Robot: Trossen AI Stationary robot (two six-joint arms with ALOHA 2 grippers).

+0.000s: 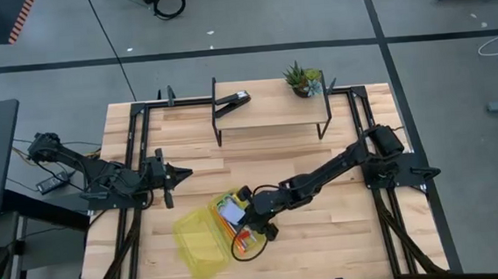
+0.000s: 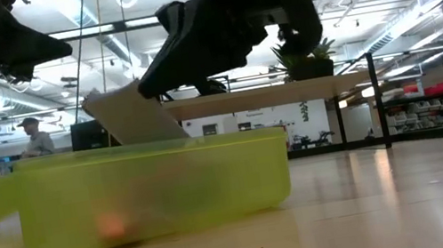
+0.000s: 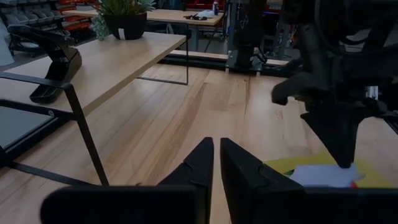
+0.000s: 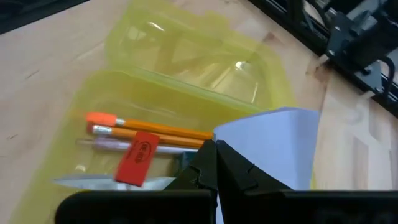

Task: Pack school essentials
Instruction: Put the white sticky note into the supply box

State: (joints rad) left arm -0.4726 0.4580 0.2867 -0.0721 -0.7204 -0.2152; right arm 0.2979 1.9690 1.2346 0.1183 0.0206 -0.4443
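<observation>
One notepad pinched in right end effector — tilted over yellow-green box.

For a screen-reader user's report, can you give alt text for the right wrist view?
The right hand, shut on a pale blue notepad, holds it over an open yellow-green box. Inside the box lie an orange pencil, a red eraser and a purple pen; its clear lid lies open behind.

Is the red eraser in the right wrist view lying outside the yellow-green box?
No: the red eraser lies inside the yellow-green box, on top of the orange pencil.
</observation>
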